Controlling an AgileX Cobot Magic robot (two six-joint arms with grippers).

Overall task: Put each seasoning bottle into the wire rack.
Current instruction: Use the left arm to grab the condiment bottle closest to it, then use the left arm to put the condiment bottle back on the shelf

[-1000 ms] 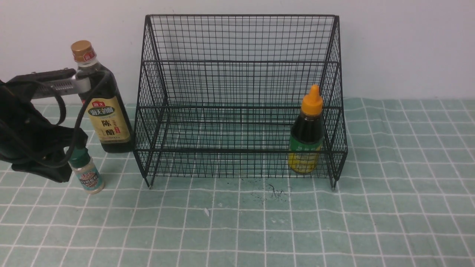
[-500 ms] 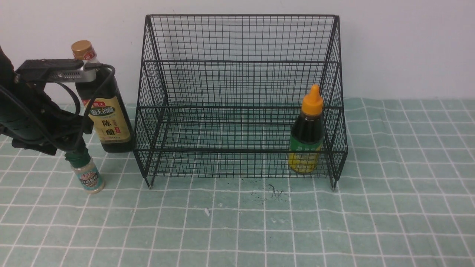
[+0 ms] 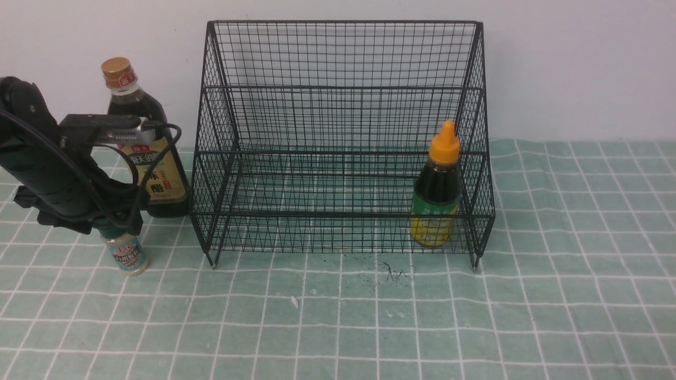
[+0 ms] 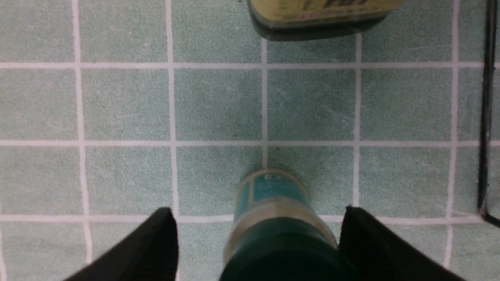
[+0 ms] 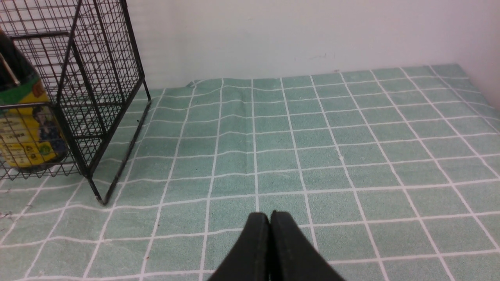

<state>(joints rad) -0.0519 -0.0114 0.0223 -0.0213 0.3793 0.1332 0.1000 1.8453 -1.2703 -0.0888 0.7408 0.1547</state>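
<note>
Left fingers (image 4: 156,242) spread wide, one on either side of the shaker (image 4: 273,203) standing on the tabletop (image 4: 125,105); not clamped. Vinegar bottle (image 4: 320,15) beyond the fingertips. Right fingers (image 5: 258,242) pressed together, empty; rack (image 5: 78,58) holding the sauce bottle (image 5: 23,128) well apart from them.

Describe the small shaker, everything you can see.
The shaker is a tiny clear jar with a dark green lid, a teal label band and pale contents showing through. It stands upright on the checked cloth, outside the rack, left of its front corner and in front of the vinegar bottle, touching neither. The open left gripper straddles its lid. One side shows a clear gap; the other is too close to judge contact.
</note>
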